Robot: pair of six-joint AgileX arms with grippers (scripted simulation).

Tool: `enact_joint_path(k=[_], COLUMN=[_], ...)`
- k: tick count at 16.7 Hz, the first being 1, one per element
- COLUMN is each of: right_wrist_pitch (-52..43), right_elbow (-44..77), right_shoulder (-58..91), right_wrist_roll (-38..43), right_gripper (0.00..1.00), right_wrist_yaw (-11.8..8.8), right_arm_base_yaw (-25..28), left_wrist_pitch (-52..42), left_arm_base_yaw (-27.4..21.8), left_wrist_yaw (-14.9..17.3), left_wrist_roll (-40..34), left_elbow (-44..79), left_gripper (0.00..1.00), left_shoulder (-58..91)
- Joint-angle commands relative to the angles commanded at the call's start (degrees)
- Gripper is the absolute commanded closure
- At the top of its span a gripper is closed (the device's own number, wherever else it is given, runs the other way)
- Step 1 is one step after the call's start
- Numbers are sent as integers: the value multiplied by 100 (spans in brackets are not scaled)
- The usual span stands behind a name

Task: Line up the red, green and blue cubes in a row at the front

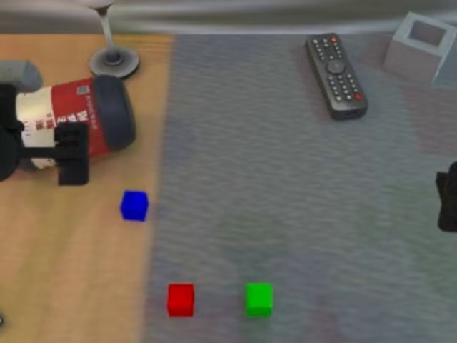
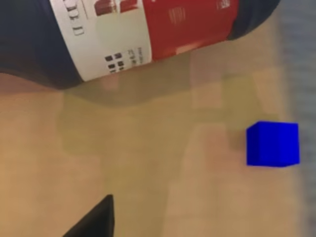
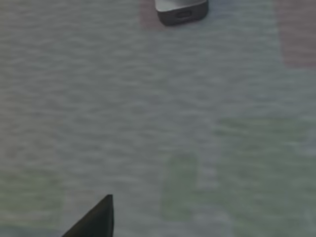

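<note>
The blue cube (image 1: 134, 206) sits on the wooden strip at the left, and the left wrist view shows this blue cube (image 2: 272, 143) on bare wood. The red cube (image 1: 181, 299) and the green cube (image 1: 259, 299) stand side by side near the front edge on the grey cloth, a small gap between them. My left gripper (image 1: 71, 153) hovers open over the lying can, behind and left of the blue cube; one dark fingertip (image 2: 101, 219) shows in its wrist view. My right gripper (image 1: 448, 200) is parked open at the right edge, holding nothing.
A red-and-white can with a dark cap (image 1: 86, 121) lies on its side at the left. Behind it stands a wine glass (image 1: 113, 61). A black remote (image 1: 336, 75) and a grey hollow block (image 1: 421, 44) are at the back right.
</note>
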Motion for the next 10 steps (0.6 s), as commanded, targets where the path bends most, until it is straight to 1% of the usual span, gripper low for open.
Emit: enact_joint_path(k=[2, 4, 7, 10], right_wrist_pitch=[557, 1099, 1873, 2531], right_elbow=[-865, -1632, -2556, -3183], right_shoulder=[-1079, -1989, -3031, -3819], right_wrist_roll=[-498, -940, -1488, -1882], right_gripper=[0, 0, 0, 0], right_wrist_yaw=[-71, -197, -468, -766], right_arm_base_yaw=[-515, -981, -1568, -2002], left_wrist_pitch=[-588, -1108, -1775, -2250], left_arm_base_yaw=[-189, -361, -590, -761], left_wrist_yaw=[3, 8, 13, 13], left_wrist_roll=[-123, -235, -386, -500], left_elbow=[787, 1506, 2505, 3289], left_gripper=[0, 0, 0, 0], left_shoulder=[1162, 2140, 3406, 4398])
